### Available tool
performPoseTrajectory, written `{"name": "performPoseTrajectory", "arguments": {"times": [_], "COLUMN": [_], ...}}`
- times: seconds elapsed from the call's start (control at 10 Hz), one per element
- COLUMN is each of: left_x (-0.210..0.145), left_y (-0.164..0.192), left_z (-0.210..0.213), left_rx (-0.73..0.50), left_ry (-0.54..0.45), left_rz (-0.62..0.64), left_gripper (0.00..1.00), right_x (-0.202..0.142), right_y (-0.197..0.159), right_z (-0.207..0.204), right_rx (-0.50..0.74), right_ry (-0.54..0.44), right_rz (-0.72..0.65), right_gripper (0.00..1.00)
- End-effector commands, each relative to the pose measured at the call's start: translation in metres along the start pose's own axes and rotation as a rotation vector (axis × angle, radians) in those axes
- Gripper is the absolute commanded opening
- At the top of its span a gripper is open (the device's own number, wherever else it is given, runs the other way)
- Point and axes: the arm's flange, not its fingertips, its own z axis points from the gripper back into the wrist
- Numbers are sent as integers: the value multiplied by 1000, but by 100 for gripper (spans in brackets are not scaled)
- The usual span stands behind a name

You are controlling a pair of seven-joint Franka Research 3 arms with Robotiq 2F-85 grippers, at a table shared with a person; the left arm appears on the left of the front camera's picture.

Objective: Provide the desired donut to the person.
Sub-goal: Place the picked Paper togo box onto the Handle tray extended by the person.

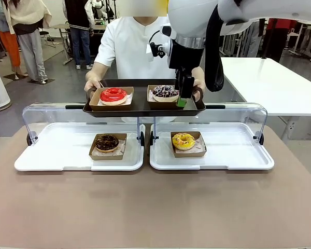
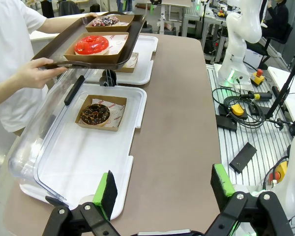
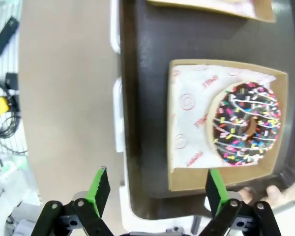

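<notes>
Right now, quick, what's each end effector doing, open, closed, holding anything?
Left end effector: open, holding nothing, above the table.
Right end effector: open, holding nothing, over the tray by the sprinkled donut.

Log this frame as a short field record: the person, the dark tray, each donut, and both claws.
person: white shirt, holding dark tray above the display lids
on tray: red donut in a box; sprinkled chocolate donut in a box
left white tray: chocolate donut in a box
right white tray: yellow donut in a box
right claw: open, empty, at the sprinkled donut's box
left claw: open, empty, over the table's near end
</notes>
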Motion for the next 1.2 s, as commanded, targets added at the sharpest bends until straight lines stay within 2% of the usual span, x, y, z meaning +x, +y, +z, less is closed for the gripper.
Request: {"name": "performPoseTrajectory", "arguments": {"times": [0.0,0.2,0.5,0.7,0.8,0.9,1.0,1.1], "left_x": [1,1,1,1,1,1,1,1], "left_y": [-1,-1,-1,-1,-1,-1,-1,-1], "left_z": [2,2,2,2,2,2,2,2], "left_rx": [3,3,3,3,3,3,3,3], "left_ry": [-18,-18,-18,-18,-18,-18,-18,-18], "left_rz": [-10,-10,-10,-10,-10,-10,-10,-10], "left_gripper": [100,100,100,100,100,100,100,100], "right_x": [-10,-34,-66,-82,-95,-113,-86,-86], "right_y": [35,77,135,142,136,120,141,141], "right_z": [37,73,84,67,54,45,74,74], "right_rx": [109,180,162,139,136,82,163,163], "right_ry": [6,-18,-15,48,83,152,50,50], "right_rz": [92,164,182,89,38,-5,102,102], "right_gripper": [100,100,100,100,100,100,100,100]}}
